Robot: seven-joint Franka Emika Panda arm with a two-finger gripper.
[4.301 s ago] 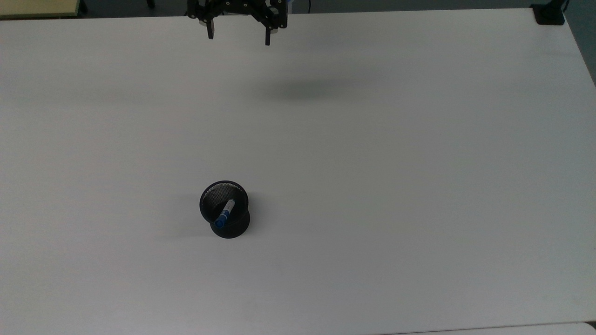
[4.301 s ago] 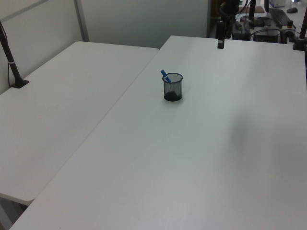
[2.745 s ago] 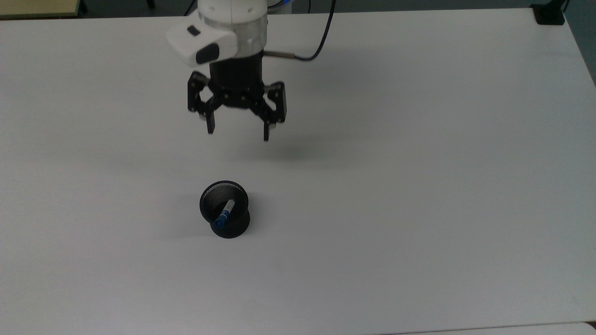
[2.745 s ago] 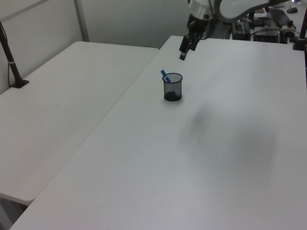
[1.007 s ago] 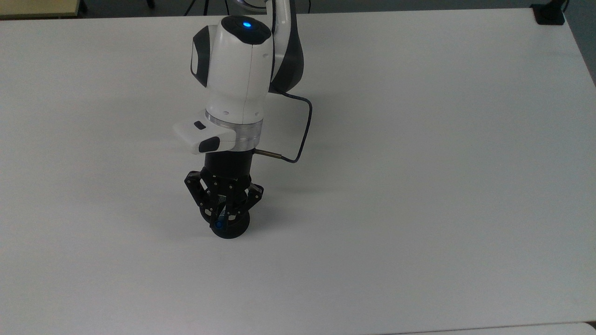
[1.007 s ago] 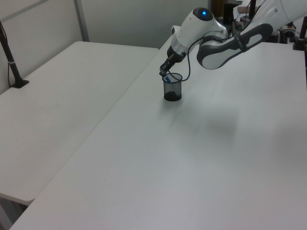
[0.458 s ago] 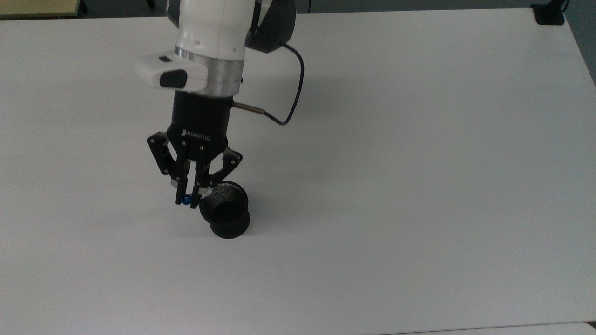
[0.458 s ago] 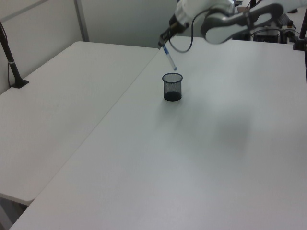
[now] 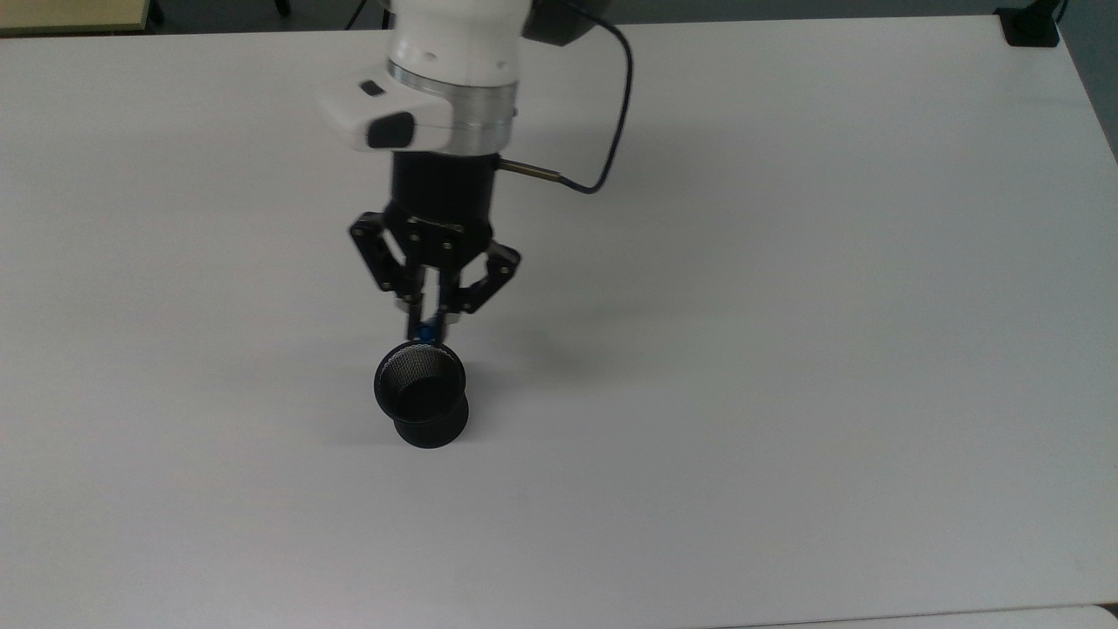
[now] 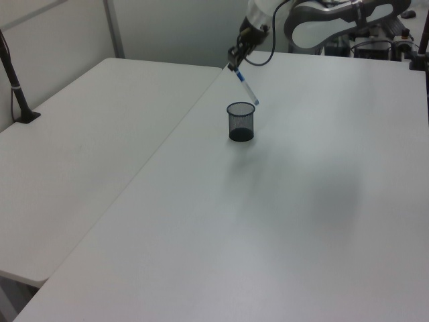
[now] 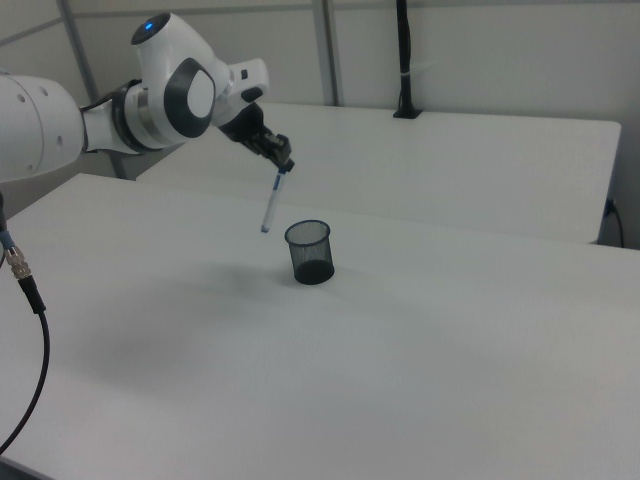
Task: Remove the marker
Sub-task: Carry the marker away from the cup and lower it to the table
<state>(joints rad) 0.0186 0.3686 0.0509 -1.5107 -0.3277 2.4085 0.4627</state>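
Note:
The marker [image 11: 272,205], white-barrelled with a blue cap, hangs in the air outside the black mesh cup [image 11: 309,251], tilted, with its lower end about level with the cup's rim. My gripper [image 11: 284,164] is shut on the marker's blue cap end. In the left view the marker [image 10: 246,89] slants down to the right just above the cup [image 10: 240,121]. From the top view the gripper [image 9: 427,335] sits just behind the cup [image 9: 421,394], and only a blue spot of the marker [image 9: 425,333] shows between the fingers. The cup stands upright, with nothing showing inside it.
The cup stands on a wide white table [image 9: 786,349]. A second white table [image 10: 87,134] adjoins it on the left view's left. A black pole [image 11: 404,60] is clamped to the far table, and a black clamp [image 9: 1031,26] sits at the top view's right corner.
The gripper shut on the marker in the cup, lifted it out, and over the last half second carried it toward the top view's right and up, behind the cup.

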